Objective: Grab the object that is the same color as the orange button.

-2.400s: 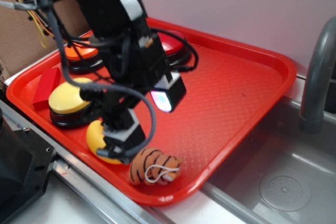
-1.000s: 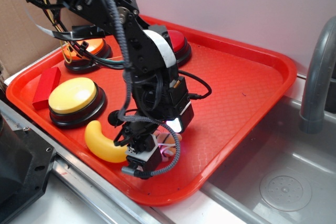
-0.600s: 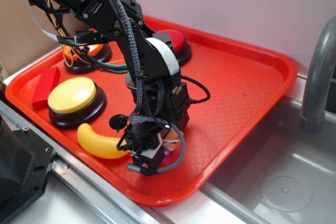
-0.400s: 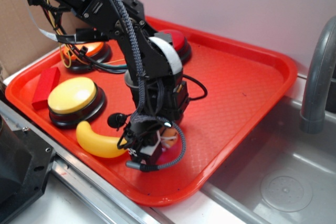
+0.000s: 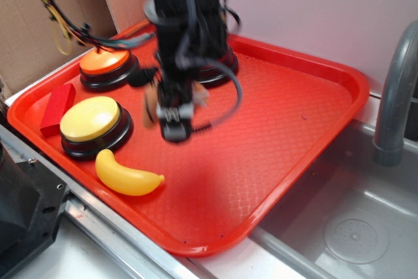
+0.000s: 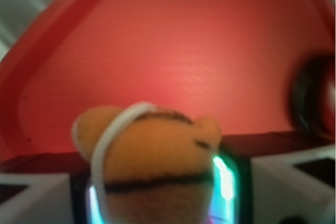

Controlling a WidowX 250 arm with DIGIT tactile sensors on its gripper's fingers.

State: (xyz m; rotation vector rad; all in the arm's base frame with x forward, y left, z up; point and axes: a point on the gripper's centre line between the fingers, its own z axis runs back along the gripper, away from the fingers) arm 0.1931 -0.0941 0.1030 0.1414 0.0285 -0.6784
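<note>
The object, a plush orange tiger point(image 6: 152, 156) with black stripes and a white string loop, fills the bottom of the wrist view, pinched between my gripper's point(image 6: 163, 195) two jaws. In the exterior view my gripper point(image 5: 174, 122) hangs blurred above the red tray point(image 5: 294, 115), shut on the tiger point(image 5: 151, 106), of which only orange edges show beside the fingers. The orange button point(image 5: 104, 63) sits at the tray's back left, to the left of my gripper.
A yellow button point(image 5: 89, 119), a yellow banana point(image 5: 127, 178) and a red block point(image 5: 57, 108) lie at the tray's left front. A red button point(image 5: 222, 63) is partly hidden behind the arm. A grey faucet point(image 5: 395, 96) and metal sink point(image 5: 353, 227) stand to the right.
My gripper came down on the tiger at the tray's front edge, shut on it and has risen back toward the buttons with it. The banana was nudged to lie flatter.
</note>
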